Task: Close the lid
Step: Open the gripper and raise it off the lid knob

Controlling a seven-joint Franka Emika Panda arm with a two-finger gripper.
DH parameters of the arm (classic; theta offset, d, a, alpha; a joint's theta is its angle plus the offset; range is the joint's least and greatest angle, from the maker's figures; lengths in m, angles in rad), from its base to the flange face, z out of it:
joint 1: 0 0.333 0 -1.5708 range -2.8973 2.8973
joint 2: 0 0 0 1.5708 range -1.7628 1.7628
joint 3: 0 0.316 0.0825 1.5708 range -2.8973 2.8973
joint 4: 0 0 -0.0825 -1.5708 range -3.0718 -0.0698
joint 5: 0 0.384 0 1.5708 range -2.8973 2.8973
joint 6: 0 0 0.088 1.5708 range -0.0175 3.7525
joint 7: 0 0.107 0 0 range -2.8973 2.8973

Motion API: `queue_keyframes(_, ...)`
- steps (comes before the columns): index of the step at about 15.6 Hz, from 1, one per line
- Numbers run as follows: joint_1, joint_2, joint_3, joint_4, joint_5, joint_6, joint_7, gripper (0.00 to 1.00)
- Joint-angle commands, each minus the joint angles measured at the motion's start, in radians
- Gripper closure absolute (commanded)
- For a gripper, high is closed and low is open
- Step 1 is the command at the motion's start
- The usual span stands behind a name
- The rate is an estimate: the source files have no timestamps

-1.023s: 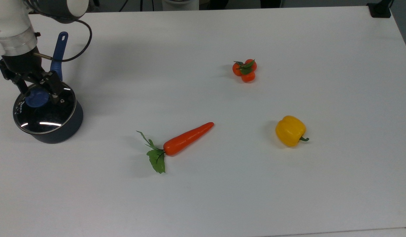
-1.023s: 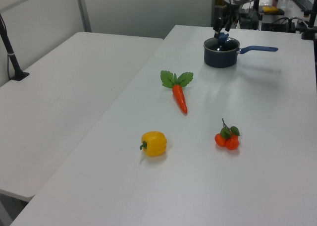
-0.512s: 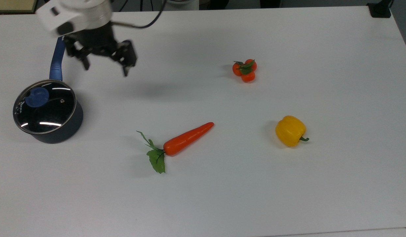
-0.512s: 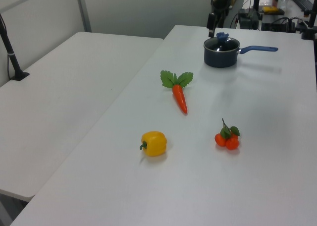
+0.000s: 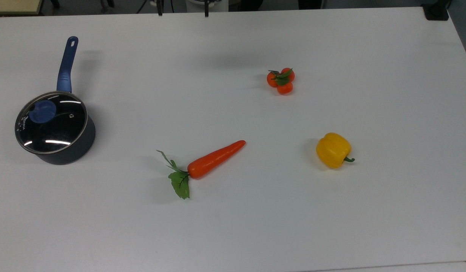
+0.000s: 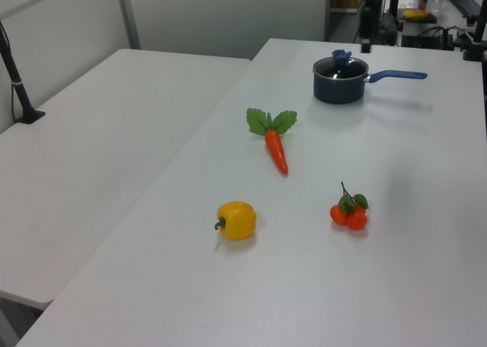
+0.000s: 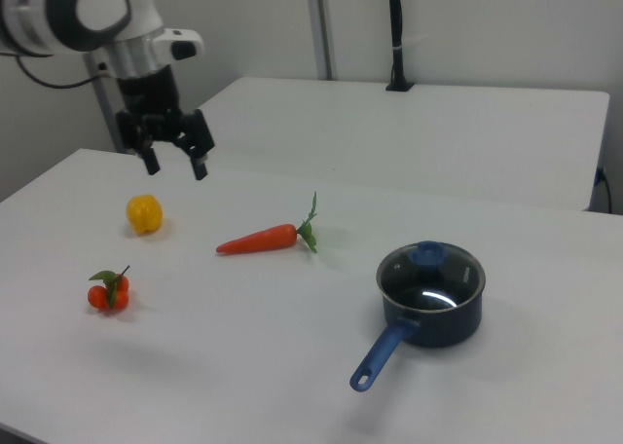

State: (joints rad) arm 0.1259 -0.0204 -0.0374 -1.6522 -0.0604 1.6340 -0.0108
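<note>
Right view: gripper (image 7: 175, 162) hangs wide apart, empty; lid (image 7: 429, 273) covers saucepan (image 7: 443, 324), hiding its inside.

Gripper (image 5: 182, 13) cut off by the top view's upper edge, just two dark finger tips poke in. Arm (image 7: 68, 11) cropped at the right view's top-left corner. Saucepan (image 5: 76, 149) inside hidden under the lid (image 5: 51, 122) (glare streaks on glass). Lid vent (image 5: 71, 116) too small to make out.

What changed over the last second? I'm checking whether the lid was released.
The end effector, open, left the lid's knob and lifted away from the saucepan. The lid stays seated on it; carrot, pepper and tomatoes unmoved.
</note>
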Motion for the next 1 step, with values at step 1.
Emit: queue_keyframes(1, -0.008, -0.079, -0.021, -0.103, -0.007, 0.009, 0.011, 0.0)
